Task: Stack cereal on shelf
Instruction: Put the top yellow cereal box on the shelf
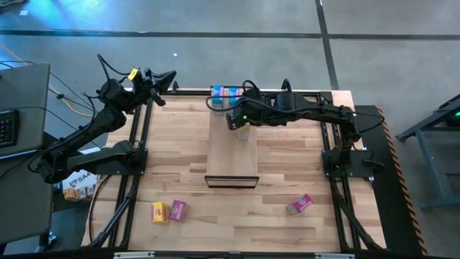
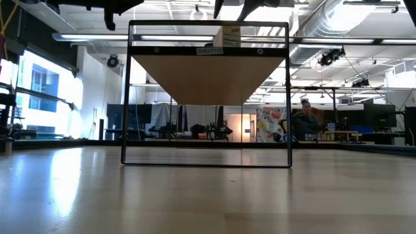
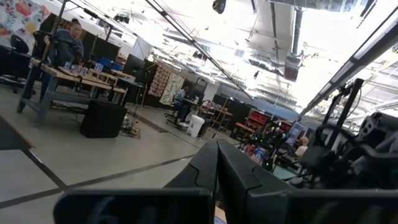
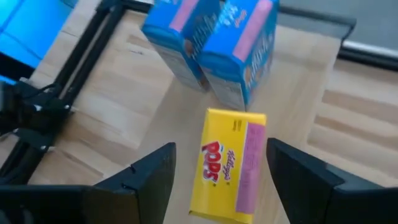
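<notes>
- The shelf (image 1: 231, 155) is a long narrow pale plank raised above the surface (image 1: 287, 173) on a frame. In the high view its long axis runs from the far edge toward the near side, and it ends at a dark front edge.
- A yellow cereal box (image 4: 229, 163) stands on the far part of the shelf. In the right wrist view its long axis runs along the gap between the fingers, with the "POPS" print facing the camera.
- Two blue cereal boxes (image 4: 214, 43) stand side by side, with a small gap between them, at the shelf's far end, just beyond the yellow box and apart from it.
- The right end effector (image 4: 217, 180) hangs over the yellow box with its fingers (image 4: 146, 177) spread, one on each side. They stand clear of the cardboard, gripping nothing.
- The left end effector (image 1: 164, 78) is raised over the far left corner of the surface with its fingers together, holding nothing.
- Three more boxes lie on the near part of the surface, well away from the shelf. A yellow one (image 1: 157, 211) and a pink one (image 1: 177, 209) are side by side at near left. Another pink box (image 1: 300, 204) lies tilted at near right.
- Bare wood lies open on both sides of the shelf. Dark frame rails (image 1: 136, 155) bound the left and right edges.
</notes>
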